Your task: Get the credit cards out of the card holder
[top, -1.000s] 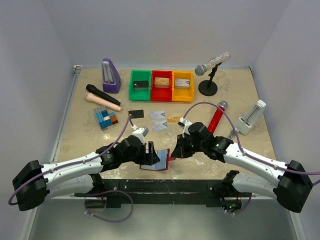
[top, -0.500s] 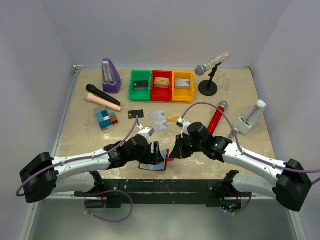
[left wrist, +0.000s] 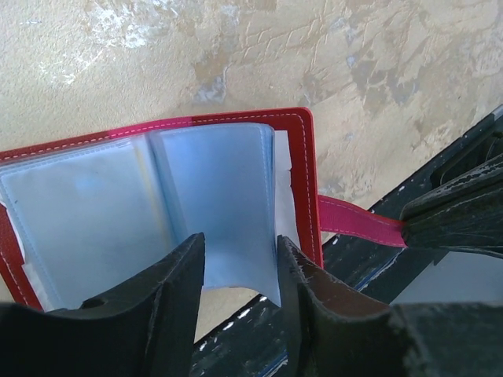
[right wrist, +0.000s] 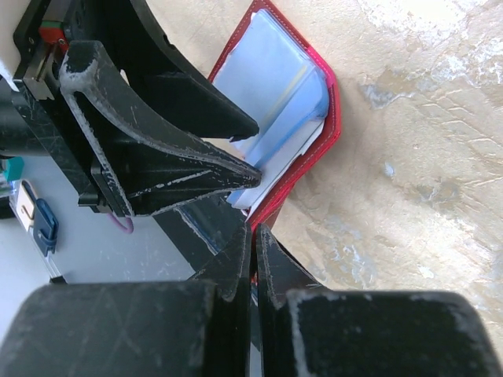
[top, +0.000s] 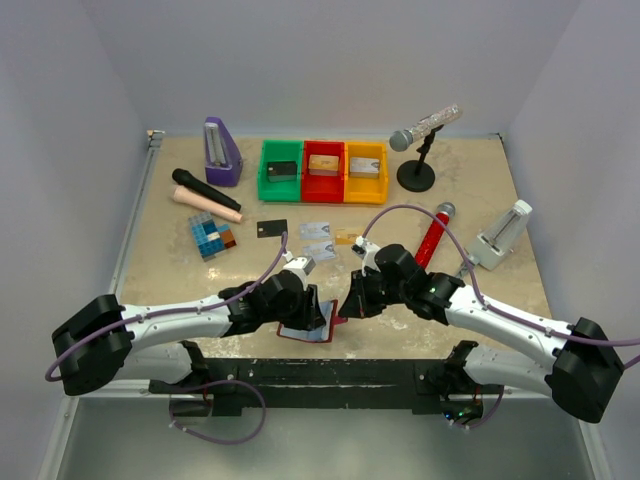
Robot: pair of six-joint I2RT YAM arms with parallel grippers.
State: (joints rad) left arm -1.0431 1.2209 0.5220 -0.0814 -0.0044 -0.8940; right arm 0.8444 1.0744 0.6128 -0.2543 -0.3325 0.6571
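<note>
Lying open at the near edge of the bench (top: 500, 215), about midway along it, the card holder (top: 303, 333) shows its pale blue clear pockets inside a dark-red cover. From where I stand, both arms reach in at it, one from each side.

The right claw (right wrist: 253, 238) is pinched tight on the snap tab (left wrist: 357, 222), which sticks out past the cover's right edge and runs straight into the closed fingers.

The left claw (left wrist: 240, 253) hangs over the pockets with its jaws partway apart, one finger on each side of a raised pocket leaf (left wrist: 228, 196). I cannot tell whether the fingers press on it. A thin white edge shows behind that leaf, but I can't make out what it is.

Farther in, toward the middle of the bench, the credit cards (top: 319, 251) lie flat, apart from the holder. They are a black card (top: 271, 228), two silvery-grey cards (top: 314, 230) and a gold-orange card (top: 347, 238), in a loose row.

Beyond them, near the far edge, three bins (top: 323, 196) in green, red and yellow stand side by side, each with a card inside.
</note>
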